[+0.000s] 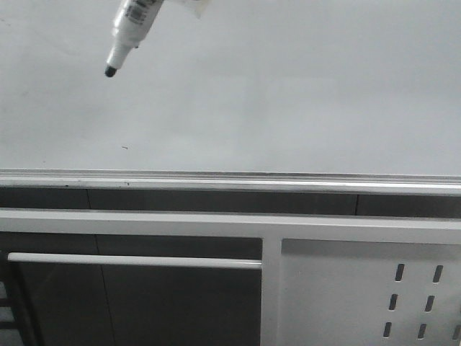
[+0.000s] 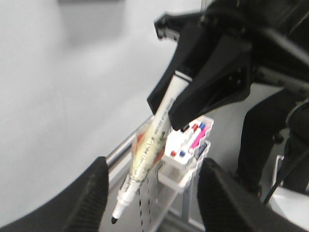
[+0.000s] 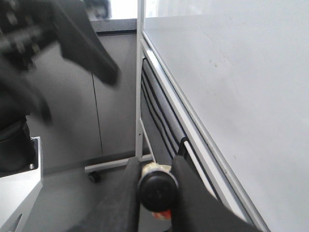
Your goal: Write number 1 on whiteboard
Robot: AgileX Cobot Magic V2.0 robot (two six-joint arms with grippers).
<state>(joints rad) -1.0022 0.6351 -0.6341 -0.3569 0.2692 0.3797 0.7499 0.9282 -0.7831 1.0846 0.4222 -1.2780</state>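
The whiteboard [image 1: 288, 94] fills the upper front view, pale and glossy, with a silver rail [image 1: 230, 180] along its lower edge. No number 1 is in view on it; only a tiny dark speck [image 1: 124, 148] marks it. A white marker [image 1: 130, 29] with a black tip [image 1: 110, 71] hangs tilted at the top left, its tip close to the board; contact is unclear. My right gripper [image 3: 157, 191] is shut on the marker's barrel, whose black end cap [image 3: 157, 189] faces the camera. My left gripper [image 2: 153, 169] is open and empty, facing the marker [image 2: 147, 154] and the right gripper [image 2: 207, 82].
Below the board stand a white frame with a horizontal bar [image 1: 130, 259] and a white perforated panel [image 1: 360, 288]. A white holder with several coloured markers [image 2: 188, 145] hangs on that panel. A blurred black arm [image 3: 58, 38] is off to the board's side.
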